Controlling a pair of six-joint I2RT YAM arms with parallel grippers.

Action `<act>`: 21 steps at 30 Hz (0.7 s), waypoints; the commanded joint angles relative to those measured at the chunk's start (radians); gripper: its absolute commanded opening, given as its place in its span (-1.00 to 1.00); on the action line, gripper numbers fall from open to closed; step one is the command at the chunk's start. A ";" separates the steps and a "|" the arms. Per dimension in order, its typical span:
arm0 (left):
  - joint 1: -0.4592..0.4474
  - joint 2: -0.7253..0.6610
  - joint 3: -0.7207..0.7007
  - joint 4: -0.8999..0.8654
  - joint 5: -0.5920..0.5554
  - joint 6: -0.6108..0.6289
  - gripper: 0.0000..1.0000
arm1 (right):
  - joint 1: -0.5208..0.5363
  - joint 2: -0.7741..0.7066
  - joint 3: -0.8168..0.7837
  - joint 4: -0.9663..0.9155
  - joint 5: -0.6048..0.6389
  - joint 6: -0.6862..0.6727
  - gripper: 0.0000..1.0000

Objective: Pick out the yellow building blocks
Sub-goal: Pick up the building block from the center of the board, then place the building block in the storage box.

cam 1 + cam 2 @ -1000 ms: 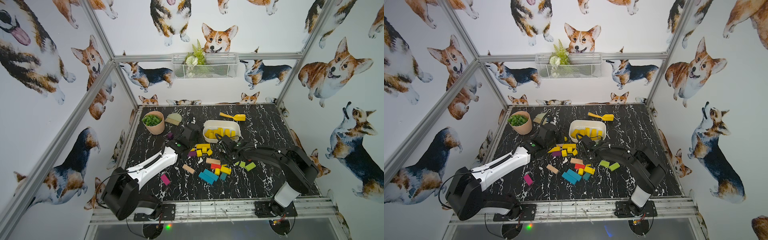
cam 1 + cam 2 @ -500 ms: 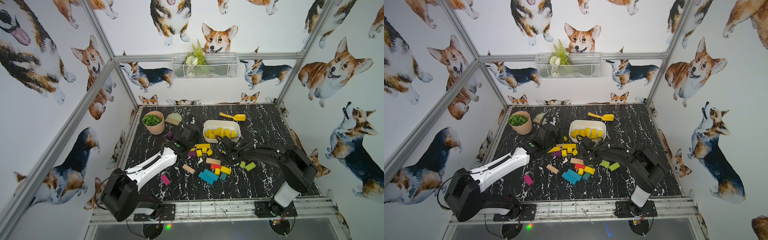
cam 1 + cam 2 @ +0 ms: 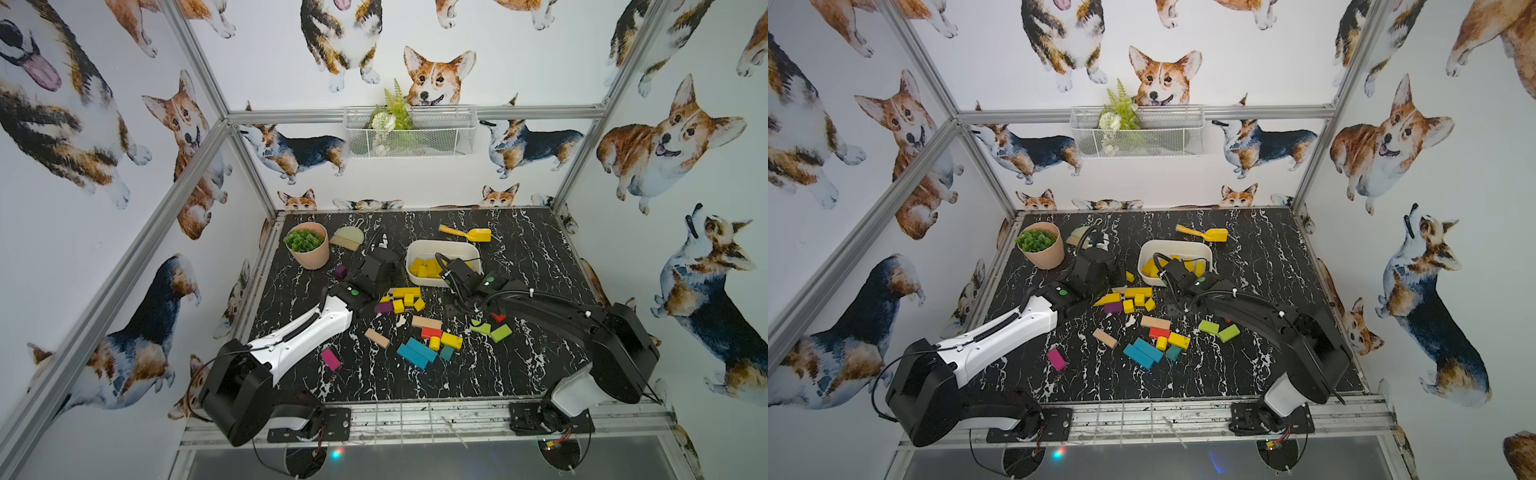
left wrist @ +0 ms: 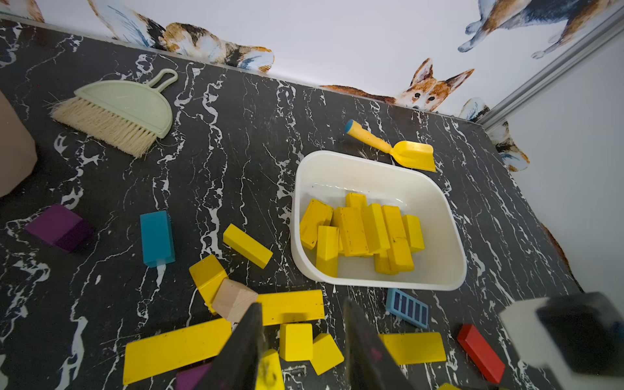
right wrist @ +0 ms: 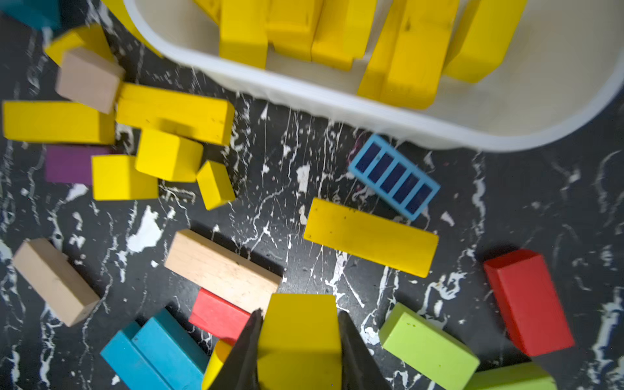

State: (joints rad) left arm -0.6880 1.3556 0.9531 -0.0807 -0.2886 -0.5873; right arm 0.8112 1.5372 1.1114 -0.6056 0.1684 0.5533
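Several yellow building blocks (image 4: 361, 233) lie in the white bin (image 4: 354, 172). More yellow blocks (image 3: 405, 293) lie loose in front of it in both top views. My left gripper (image 4: 302, 304) is open low over that cluster, a yellow cube (image 4: 295, 341) lying free between its fingers. My right gripper (image 5: 299, 317) is shut on a yellow block (image 5: 299, 334) next to a red block (image 5: 219, 317) and a yellow cylinder (image 5: 216, 361). In a top view the right gripper (image 3: 451, 322) points down just in front of the bin. A yellow bar (image 5: 371, 236) lies beyond its jaws.
A plant pot (image 3: 309, 249), a hand brush (image 3: 347, 237) and a yellow toy shovel (image 3: 467, 234) stand along the back. Tan (image 3: 426, 322), blue (image 3: 415, 353), green (image 3: 500, 332), magenta (image 3: 330, 358) and purple (image 3: 340, 271) blocks lie scattered on the black marble table.
The right gripper's jaws have drawn in onto the yellow block. The left arm stays almost where it was, the right arm has lifted the block a little, and the loose blocks have not shifted.
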 commanded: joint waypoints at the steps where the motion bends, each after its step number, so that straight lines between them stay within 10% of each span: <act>1: 0.001 -0.020 -0.022 0.025 -0.043 -0.017 -0.14 | -0.026 0.010 0.071 -0.026 0.073 -0.078 -0.41; 21: 0.005 -0.156 -0.180 0.014 -0.086 -0.055 -0.05 | -0.351 0.464 0.569 -0.107 0.005 -0.264 -0.41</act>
State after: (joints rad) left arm -0.6853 1.2083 0.7803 -0.0860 -0.3538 -0.6258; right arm 0.4736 1.9663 1.6485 -0.6807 0.1951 0.3267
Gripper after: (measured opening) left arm 0.473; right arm 0.327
